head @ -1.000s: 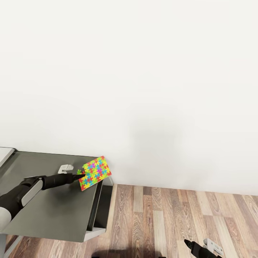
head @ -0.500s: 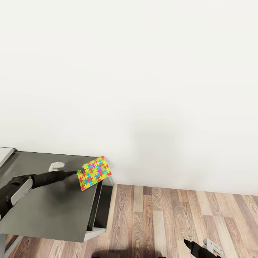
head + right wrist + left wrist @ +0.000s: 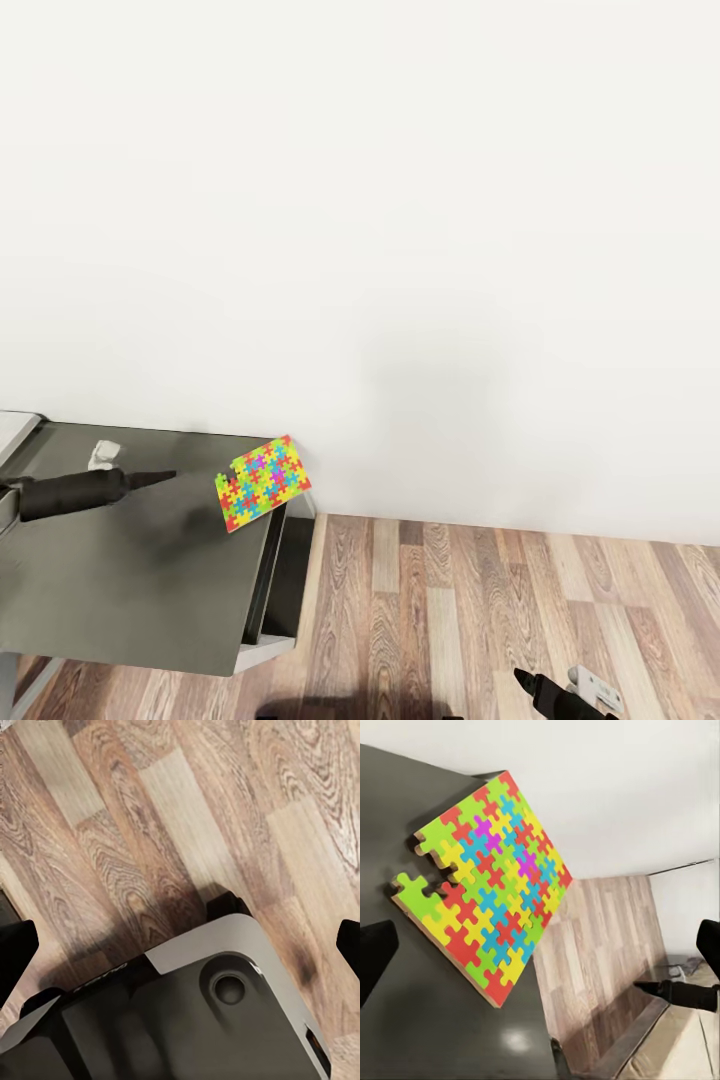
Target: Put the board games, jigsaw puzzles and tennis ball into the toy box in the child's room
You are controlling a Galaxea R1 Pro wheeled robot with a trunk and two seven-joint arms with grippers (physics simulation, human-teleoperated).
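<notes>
Now L tool spread & empty, apart from jigsaw puzzle just ahead at worktop edge; pickup step — next needs a reach fwd, pinching its near edge; R tool state unclear

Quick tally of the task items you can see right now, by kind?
Jigsaw puzzles: 1, the jigsaw puzzle lying at the table corner
Board games: 0
Tennis balls: 0
Toy boxes: 1, only a corner of the toy box at the frame edge
Total: 2
</notes>
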